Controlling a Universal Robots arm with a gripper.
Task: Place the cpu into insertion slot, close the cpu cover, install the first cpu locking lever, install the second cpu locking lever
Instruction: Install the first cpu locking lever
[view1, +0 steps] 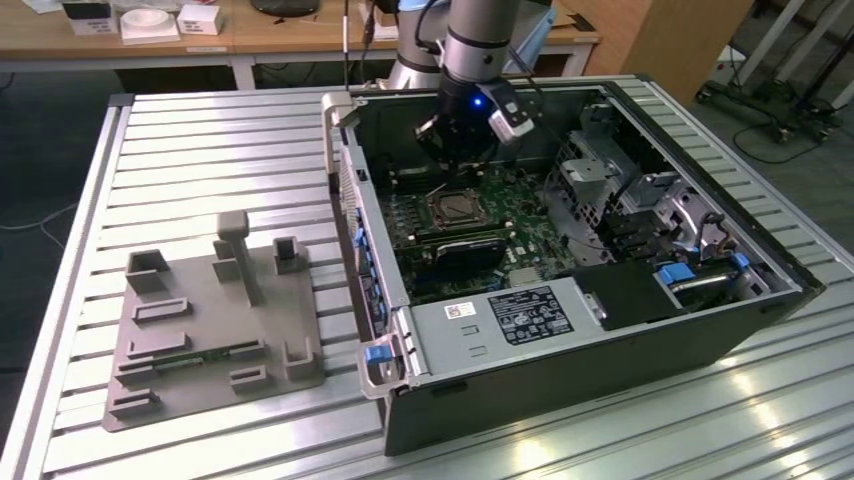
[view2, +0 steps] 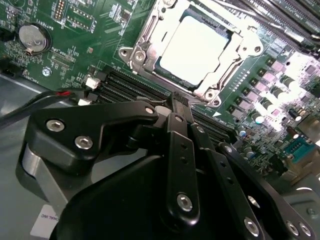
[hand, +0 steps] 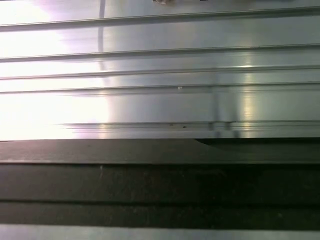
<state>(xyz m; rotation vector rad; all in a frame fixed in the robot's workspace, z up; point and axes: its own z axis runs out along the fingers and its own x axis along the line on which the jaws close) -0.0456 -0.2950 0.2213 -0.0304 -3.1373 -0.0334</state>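
Arm (view1: 474, 40) upright, gripper (view1: 461, 150) pointing down into computer case (view1: 587, 370), fingers pressed together, at 12 o'clock of cpu (view1: 461, 208) in the exterior view, cpu cover (view2: 246, 47) lowered.

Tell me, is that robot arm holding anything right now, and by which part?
It cannot be told. The end effector hovers close beside the cpu, which lies seated with the cpu cover down around it.

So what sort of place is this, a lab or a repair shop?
Probably a robotics lab or test workshop: a robot arm reaches into an open computer case set on a slatted metal table, with wooden desks behind it.
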